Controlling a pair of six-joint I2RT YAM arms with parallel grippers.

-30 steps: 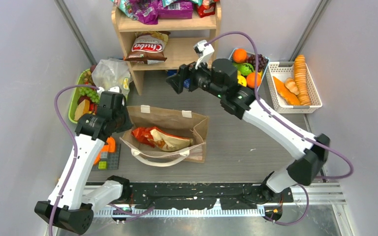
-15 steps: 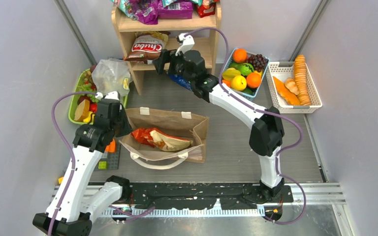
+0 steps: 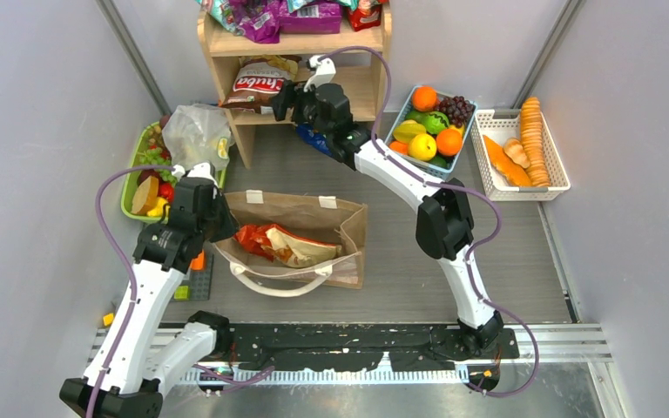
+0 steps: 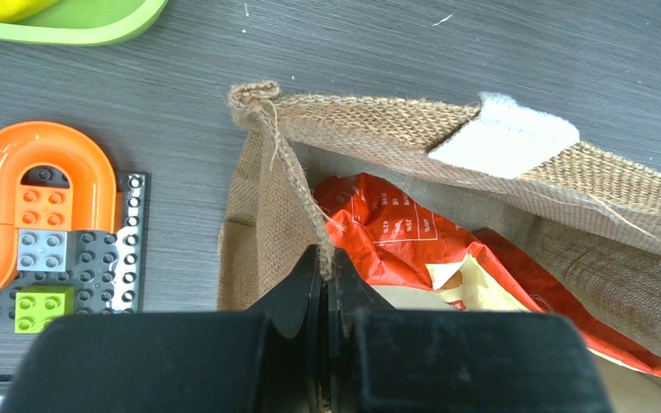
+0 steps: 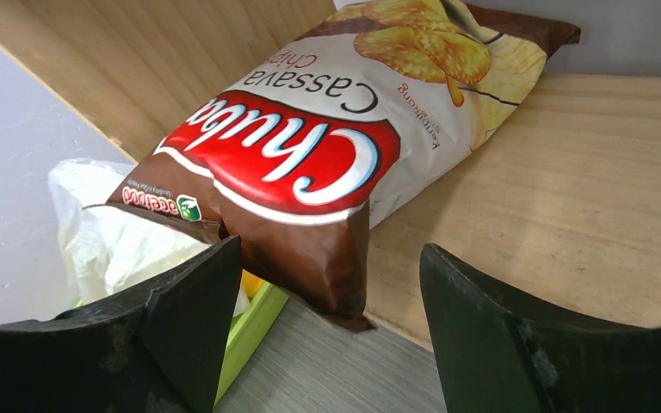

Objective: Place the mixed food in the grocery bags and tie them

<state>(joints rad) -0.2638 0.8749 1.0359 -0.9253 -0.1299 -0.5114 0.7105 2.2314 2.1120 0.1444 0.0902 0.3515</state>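
**Top external view.**
- Burlap tote [image 3: 309,216]: lies open on the grey table, white loop handle [image 3: 277,285] at its near side. One red-orange snack packet [image 3: 280,245] is inside.
- Left gripper [image 3: 216,228]: at the tote's left rim.
- Right gripper [image 3: 280,99]: reaches to the lower board of the wooden shelf [image 3: 331,87], just beside the Chuba cassava chips packet [image 3: 260,84].
- Purple packets [image 3: 261,19]: on the top board.
- Clear plastic bag [image 3: 195,131]: left of the shelf, by the green basket [image 3: 129,178].
- Blue basket [image 3: 398,111]: fruit, right of the shelf.

**Left wrist view.**
- Left gripper [image 4: 325,274]: jaws fully together, pinching the tote's [image 4: 370,122] frayed corner edge.
- Red-orange snack packet [image 4: 379,231]: inside the tote, behind the pinched edge.
- Toy brick plate [image 4: 47,258]: on the table to the left.

**Right wrist view.**
- Right gripper [image 5: 329,262]: jaws wide apart, holding nothing. The Chuba cassava chips packet's [image 5: 293,159] brown lower end sits between them and overhangs the wooden shelf [image 5: 559,198] edge.
- Clear plastic bag [image 5: 108,228]: below left.
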